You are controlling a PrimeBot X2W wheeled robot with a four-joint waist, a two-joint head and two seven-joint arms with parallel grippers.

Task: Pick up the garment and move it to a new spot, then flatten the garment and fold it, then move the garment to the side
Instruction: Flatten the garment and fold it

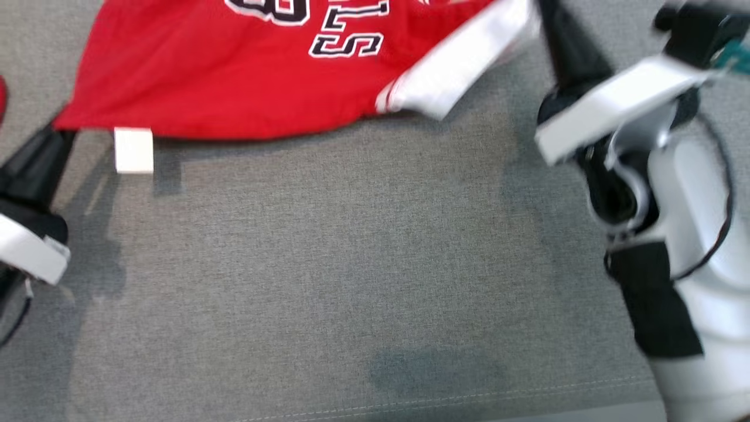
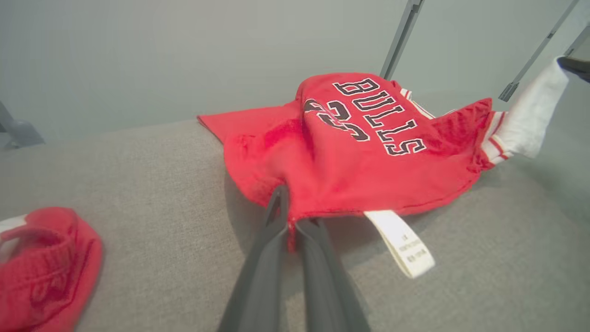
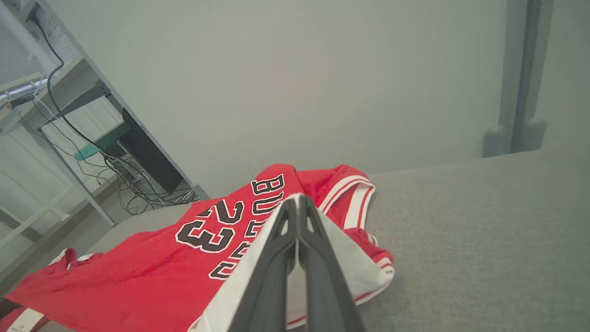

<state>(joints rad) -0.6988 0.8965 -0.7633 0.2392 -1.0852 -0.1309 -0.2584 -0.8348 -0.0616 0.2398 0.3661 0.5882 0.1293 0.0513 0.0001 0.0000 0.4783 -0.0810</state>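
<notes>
The garment (image 1: pixel 234 70) is a red basketball jersey with black-and-white lettering and a white band, stretched across the top of the head view over a grey fabric surface (image 1: pixel 351 264). My left gripper (image 1: pixel 58 130) is shut on its lower left corner; in the left wrist view the fingers (image 2: pixel 276 221) pinch the red hem (image 2: pixel 322 203), beside a hanging white label (image 2: pixel 401 242). My right gripper (image 1: pixel 542 14) is shut on the white band (image 1: pixel 463 58) at the upper right. Its closed fingers (image 3: pixel 281 249) lie over that band (image 3: pixel 355 272) in the right wrist view.
A second red garment (image 2: pixel 41 267) lies on the grey surface to the left of my left gripper. Grey metal posts (image 2: pixel 401 32) stand behind the surface against a pale wall. A shelf with cables (image 3: pixel 92 152) stands off its far side. The front seam (image 1: pixel 469 398) marks the near edge.
</notes>
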